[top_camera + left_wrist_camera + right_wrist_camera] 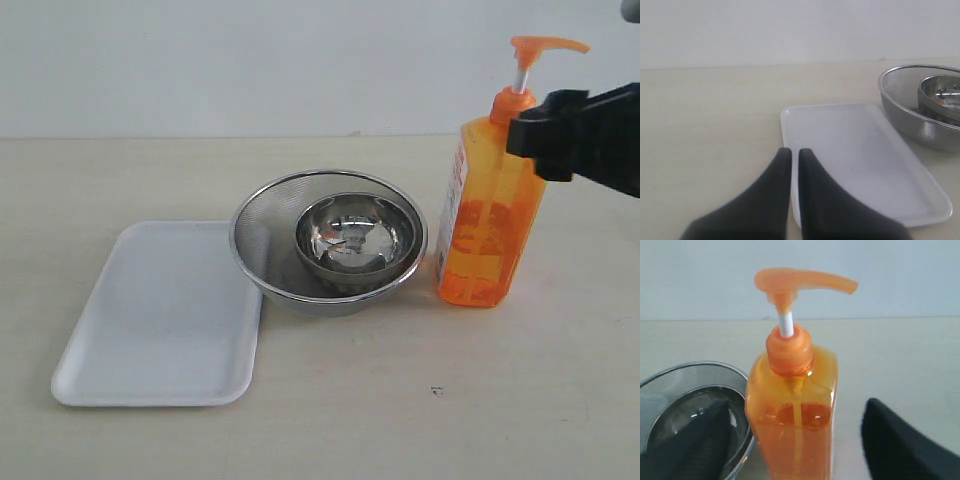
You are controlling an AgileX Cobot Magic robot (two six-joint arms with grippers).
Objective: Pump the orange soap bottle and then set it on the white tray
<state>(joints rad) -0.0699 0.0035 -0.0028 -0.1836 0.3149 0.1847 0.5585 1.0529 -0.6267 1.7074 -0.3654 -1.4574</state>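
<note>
The orange soap bottle (488,230) stands upright on the table at the right, its pump head (545,44) raised on the white stem. My right gripper (527,135) is in front of the bottle's shoulder, at its right side. In the right wrist view the bottle (792,415) shows between the two black fingers with a gap on each side, so the right gripper (797,410) is open. The white tray (160,320) lies flat at the left with nothing on it. My left gripper (795,152) is shut and hovers well back from the tray (855,150); it is out of the exterior view.
A steel mesh bowl (262,250) with a smaller shiny steel bowl (355,235) inside it stands between tray and bottle, close to both. The same bowls show beside the bottle (670,385) and past the tray (900,100). A white wall backs the table.
</note>
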